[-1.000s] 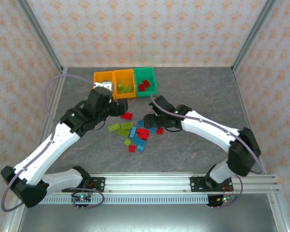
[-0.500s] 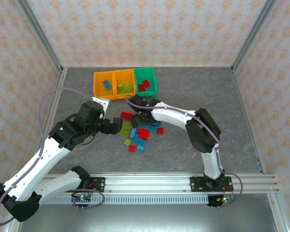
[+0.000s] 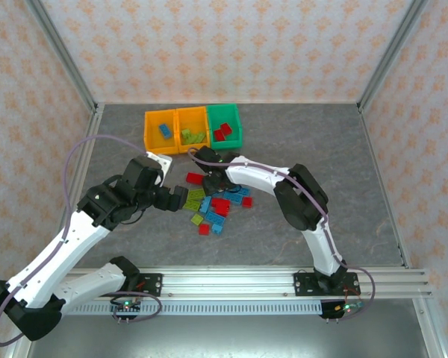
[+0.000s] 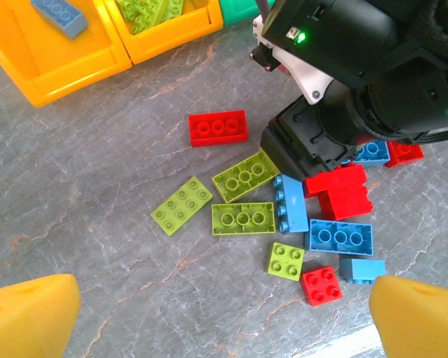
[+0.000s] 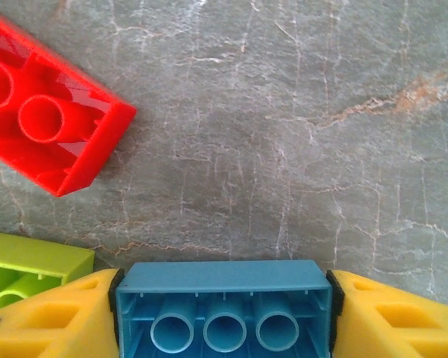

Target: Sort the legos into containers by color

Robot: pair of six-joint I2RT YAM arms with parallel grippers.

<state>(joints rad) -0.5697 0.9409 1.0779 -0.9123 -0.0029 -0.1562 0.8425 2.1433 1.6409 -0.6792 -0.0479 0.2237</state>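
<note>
My right claw [image 5: 224,328] is clamped on a blue brick [image 5: 222,294], gripped by its ends, I judge for the orange bin [image 3: 148,131] at upper left (one blue inside). My left claw [image 4: 224,317] gapes above the loose legos [image 4: 243,218].

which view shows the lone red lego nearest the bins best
Left wrist: the red lego lies whole, hollow underside up. Top external shows it small beside the right arm. Right wrist crops a red brick, likely the same.
</note>
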